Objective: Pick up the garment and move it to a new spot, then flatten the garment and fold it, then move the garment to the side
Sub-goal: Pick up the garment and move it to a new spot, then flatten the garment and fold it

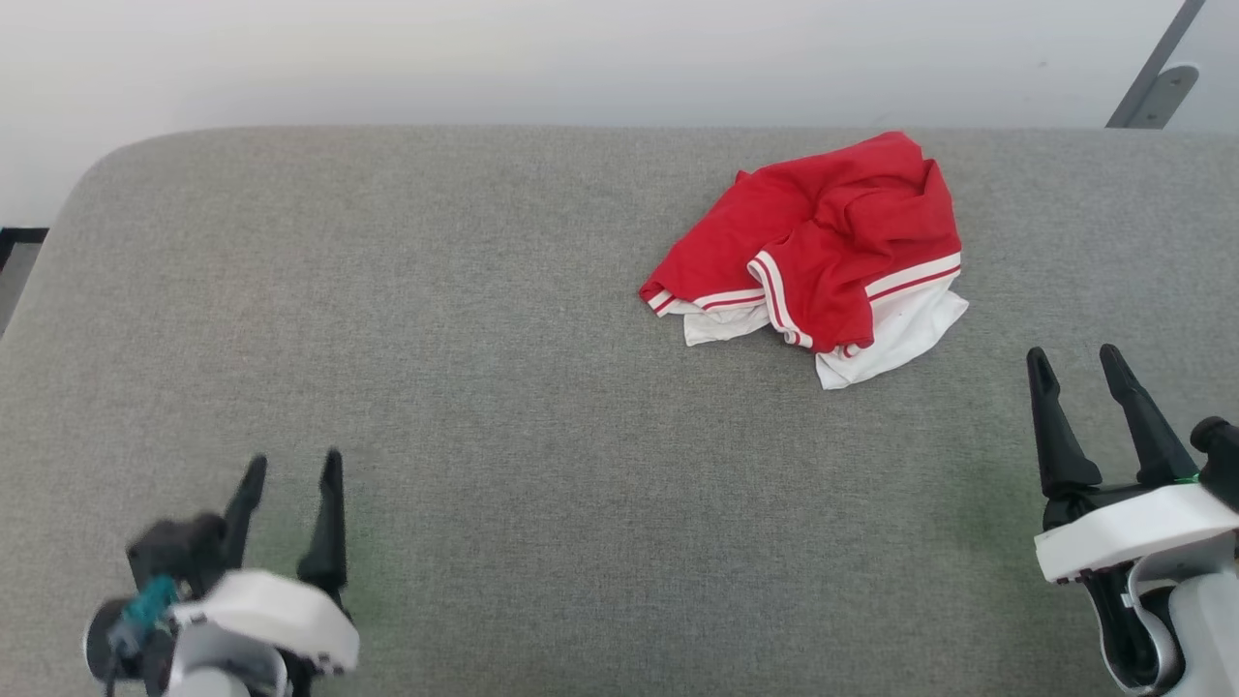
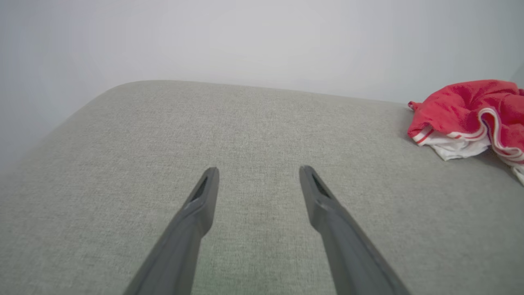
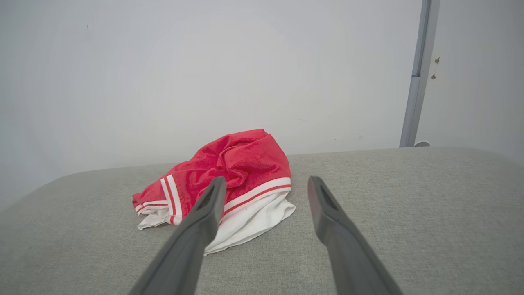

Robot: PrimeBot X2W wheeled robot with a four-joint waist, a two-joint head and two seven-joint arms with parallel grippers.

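Step in hand, as I judge it: the first pick-up. The garment is not yet touched.

How to do it well:
- Left gripper (image 1: 295, 457): fingers apart, nothing between them. The garment (image 1: 823, 242) lies well ahead of its tips and far off to their right. This arm looks the poorer choice for the first grab and is better saved for spreading.
- Right gripper (image 1: 1072, 351): fingers apart, empty. The crumpled heap sits ahead of its tips and somewhat to their left.
- In the right wrist view the left finger overlaps the striped white band by line of sight only; there is no contact.
- Suggest shifting the tips leftward, then descending onto a raised red fold near the heap's middle. The thin white sleeve end lies flat on the grey cushion (image 1: 436, 290), where the fingers would likely scrape upholstery.
- Pinch several layers so the heap lifts as one. A trailing sleeve may drag.

Pose:
- Left arm: drawn back, fingers pointing forward over bare cushion.
- Right arm: further forward than the left, fingers leaning slightly left. Height above the cushion cannot be told.
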